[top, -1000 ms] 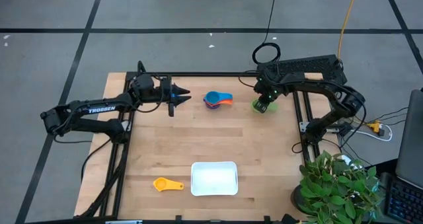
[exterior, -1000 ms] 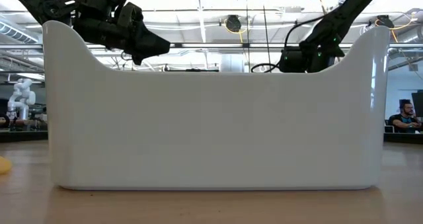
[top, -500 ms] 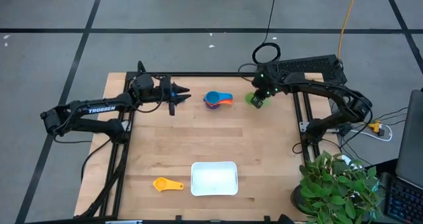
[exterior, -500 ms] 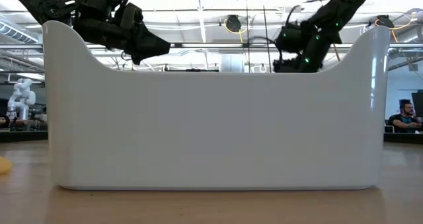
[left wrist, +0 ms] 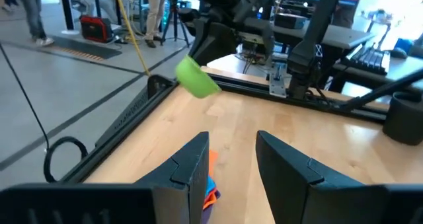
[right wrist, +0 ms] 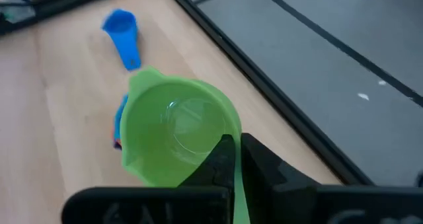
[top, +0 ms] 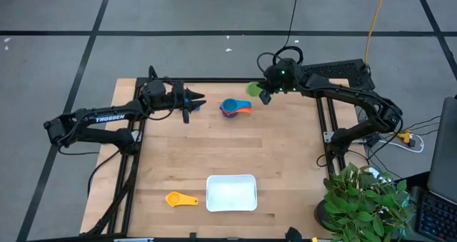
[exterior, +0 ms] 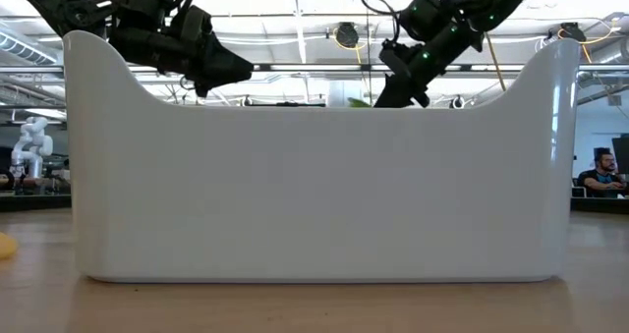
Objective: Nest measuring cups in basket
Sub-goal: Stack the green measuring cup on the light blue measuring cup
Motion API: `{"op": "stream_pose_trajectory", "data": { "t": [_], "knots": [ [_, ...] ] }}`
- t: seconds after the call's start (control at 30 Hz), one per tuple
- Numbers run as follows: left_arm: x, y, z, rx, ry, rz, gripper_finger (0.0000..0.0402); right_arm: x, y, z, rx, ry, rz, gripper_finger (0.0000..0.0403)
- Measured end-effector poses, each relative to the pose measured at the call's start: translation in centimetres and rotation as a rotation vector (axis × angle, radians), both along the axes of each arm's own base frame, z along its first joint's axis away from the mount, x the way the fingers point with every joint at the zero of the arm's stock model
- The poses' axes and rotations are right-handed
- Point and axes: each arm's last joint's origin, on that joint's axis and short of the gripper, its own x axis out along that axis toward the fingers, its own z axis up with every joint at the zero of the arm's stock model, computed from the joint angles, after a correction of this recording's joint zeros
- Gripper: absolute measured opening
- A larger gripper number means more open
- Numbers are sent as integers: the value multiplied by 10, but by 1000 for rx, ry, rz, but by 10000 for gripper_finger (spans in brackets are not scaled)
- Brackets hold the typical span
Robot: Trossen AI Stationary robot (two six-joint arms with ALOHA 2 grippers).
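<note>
My right gripper (top: 262,93) is shut on a green measuring cup (top: 253,89), in the air near the table's far edge, just right of a stack of cups (top: 233,108) topped by a light blue one with an orange handle showing. The green cup also shows in the left wrist view (left wrist: 196,77). My left gripper (top: 202,101) is open and hovers left of the stack. A yellow cup (top: 180,198) lies on the table left of the white basket (top: 230,193) near the near edge. A blue scoop (right wrist: 122,27) lies on the wood beyond the green cup. My right gripper pinches the green cup's flat handle (right wrist: 235,184) between its two fingers (right wrist: 264,164). The fingers point toward the table's left. The cup is lifted clear of the table, its bowl (right wrist: 177,135) out ahead of the fingertips and its opening facing the wrist camera.
The basket's white wall (exterior: 314,186) fills the low view and hides the table behind it. A black frame rail (top: 214,79) runs along the far edge, close to the green cup. A potted plant (top: 368,199) stands off the table's right near corner.
My right gripper has carried the green cup up and toward the table's left and far edge, from near the right rail to just right of the stack. It has closed on the cup. My left arm and the other cups have kept still.
</note>
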Motion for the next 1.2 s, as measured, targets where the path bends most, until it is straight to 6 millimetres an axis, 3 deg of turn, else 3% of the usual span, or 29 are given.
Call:
{"op": "stream_pose_trajectory", "data": {
  "t": [0.47, 1.2],
  "knots": [
    [0, 1, 7, -151, -96, 20, 127, 18, -5, -7, 18, -105, 90, 0],
    [0, 1, 15, -77, -160, 10, 127, 18, 1, -13, 101, -82, 152, 0]
  ]
}}
